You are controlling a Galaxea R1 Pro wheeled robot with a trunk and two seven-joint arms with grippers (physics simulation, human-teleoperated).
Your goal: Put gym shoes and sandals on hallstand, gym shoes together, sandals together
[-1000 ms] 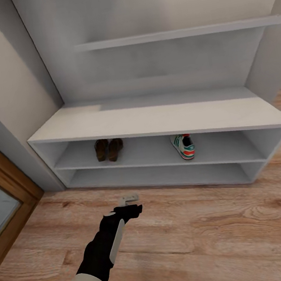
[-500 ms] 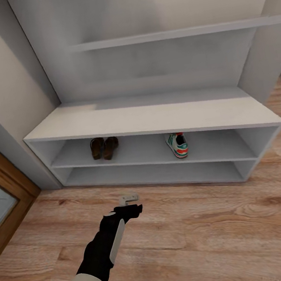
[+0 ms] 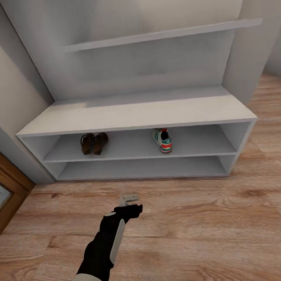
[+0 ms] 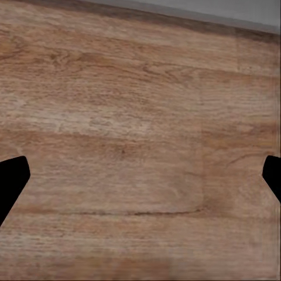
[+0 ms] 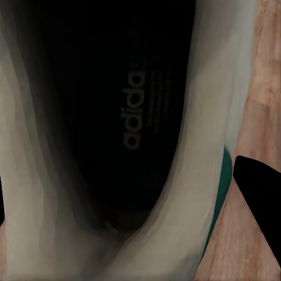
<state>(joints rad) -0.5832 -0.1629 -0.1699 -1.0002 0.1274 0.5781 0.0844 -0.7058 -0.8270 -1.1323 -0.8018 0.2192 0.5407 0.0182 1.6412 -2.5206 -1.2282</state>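
Standing behind the robot, I saw the hallstand [image 3: 136,114] dead ahead at 12 o'clock, with both sandals [image 3: 94,143] side by side and touching on the upper open shelf toward 11, and one gym shoe [image 3: 162,140] alone on the same shelf just right of centre, heel toward us. The second gym shoe [image 5: 117,140] sat right under the right wrist camera, opening up, dark insole with adidas lettering readable, white collar wall around it and a green edge against the corridor floor [image 3: 207,220]. One dark finger [image 5: 260,199] of the right gripper stood outside the shoe wall; whether the jaws were pinching that wall or just straddling it, I couldn't tell. Left gripper [image 3: 130,199] hung low over bare planks at about 11 to 12, jaws spread wide, nothing between them, fingertips [image 4: 12,178] at the frame edges. Handling guess: shoe should be light, upper soft and likely to fold under a squeeze, sole stiff. Best hold looked like the collar or heel rim, one finger inside and one outside; the heel counter is probably the firmest part. A toe or lace grab would likely let it swing or slip.
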